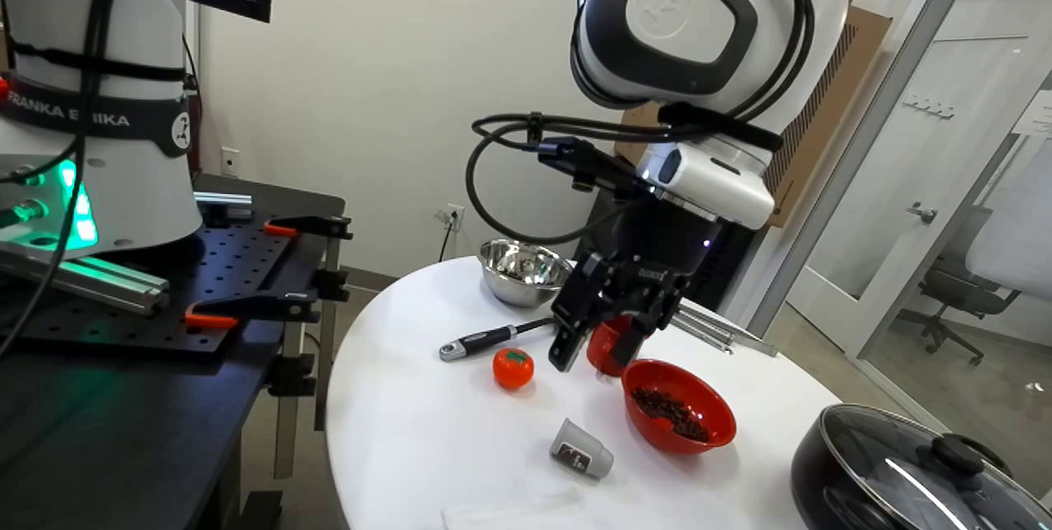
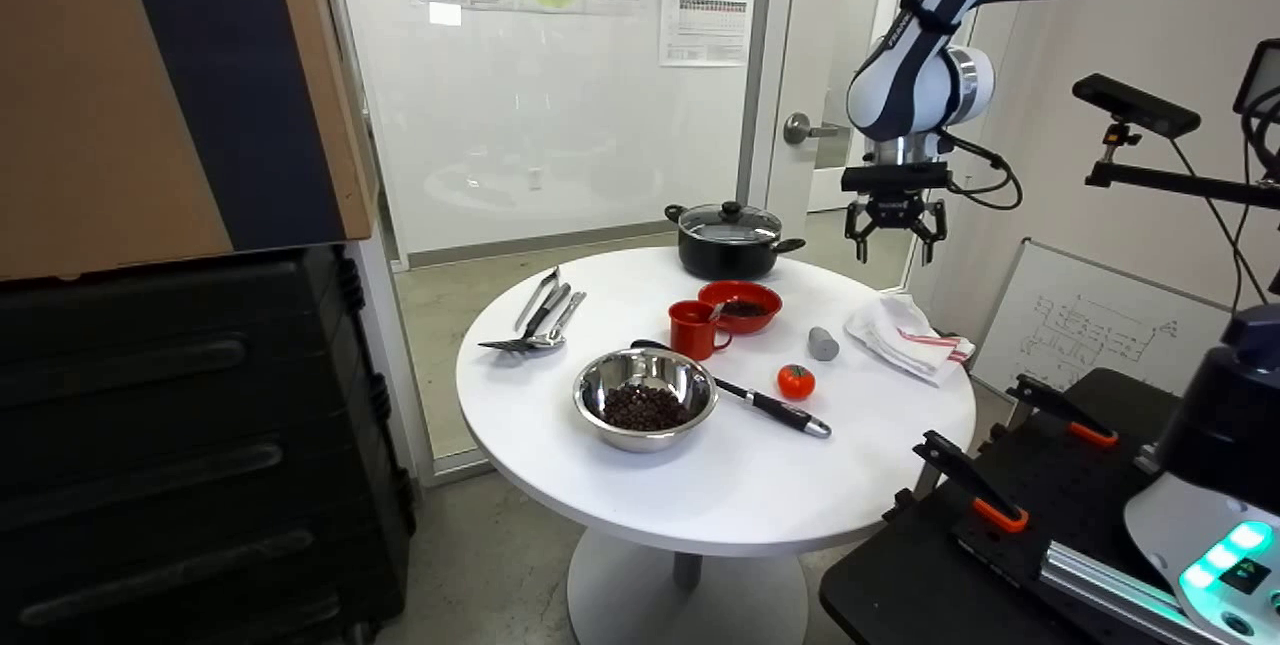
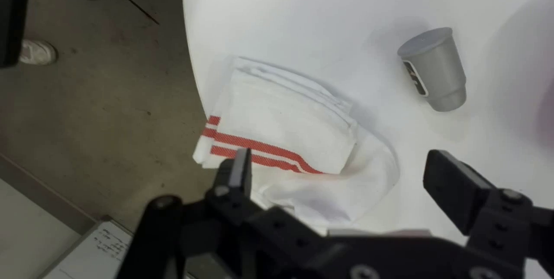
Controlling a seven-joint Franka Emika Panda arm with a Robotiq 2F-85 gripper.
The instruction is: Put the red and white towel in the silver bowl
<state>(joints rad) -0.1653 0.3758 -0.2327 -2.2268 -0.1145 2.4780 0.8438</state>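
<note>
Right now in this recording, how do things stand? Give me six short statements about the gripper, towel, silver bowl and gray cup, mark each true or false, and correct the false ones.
1. The gripper is open. True.
2. The red and white towel lies on the white table, outside the silver bowl. True.
3. The silver bowl is empty. False: it holds dark pieces.
4. The gray cup lies on its side. True.
5. The gripper is clamped on the gray cup. False: the two are apart.
6. The red and white towel touches the gray cup. False: a gap separates them in the wrist view.

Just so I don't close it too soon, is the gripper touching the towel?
Apart. An exterior view shows background between the gripper and the towel below it.
</note>
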